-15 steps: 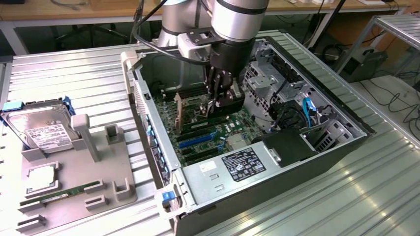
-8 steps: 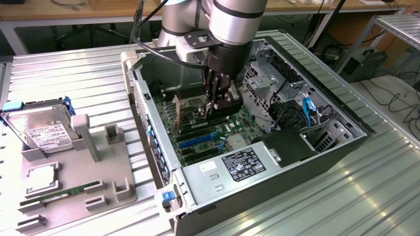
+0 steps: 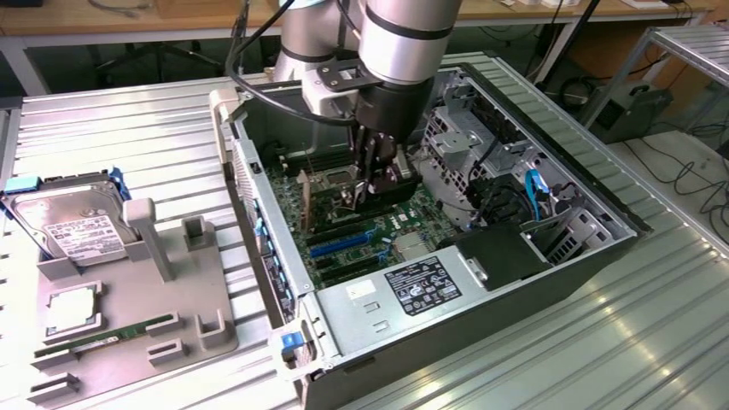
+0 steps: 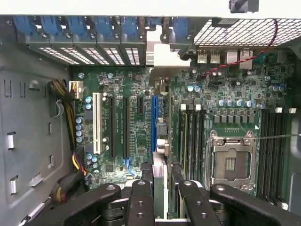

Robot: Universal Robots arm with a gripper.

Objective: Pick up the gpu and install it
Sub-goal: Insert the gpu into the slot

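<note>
Standing on edge between the gripper's dark fingers, the gpu runs up the middle of the wrist view, its silvery-beige end bracket reaching the row of rear slot covers near the top of that frame. We see the fingers closed in on the card from both sides, so the hand has hold of it. The card's lower edge sits over the motherboard, just beside the blue expansion slot; whether it is seated in a slot or only above one, we cannot tell.

In the exterior view we find the same card as a thin brownish sliver at the centre of the frame, with the gripper hanging straight down from the arm into the open computer case. Around the card on the board lie a white slot at the left of the wrist view, an empty CPU socket at its lower right, and dark memory slots on either side of that socket. A power supply with a label sits at the lower centre of the exterior view, inside the case.

At the left of the exterior view, well apart from the case, a grey fixture tray rests on the ribbed metal table. It carries a hard drive with a white label, a square processor below that, and a narrow green RAM stick near the lower left.
</note>
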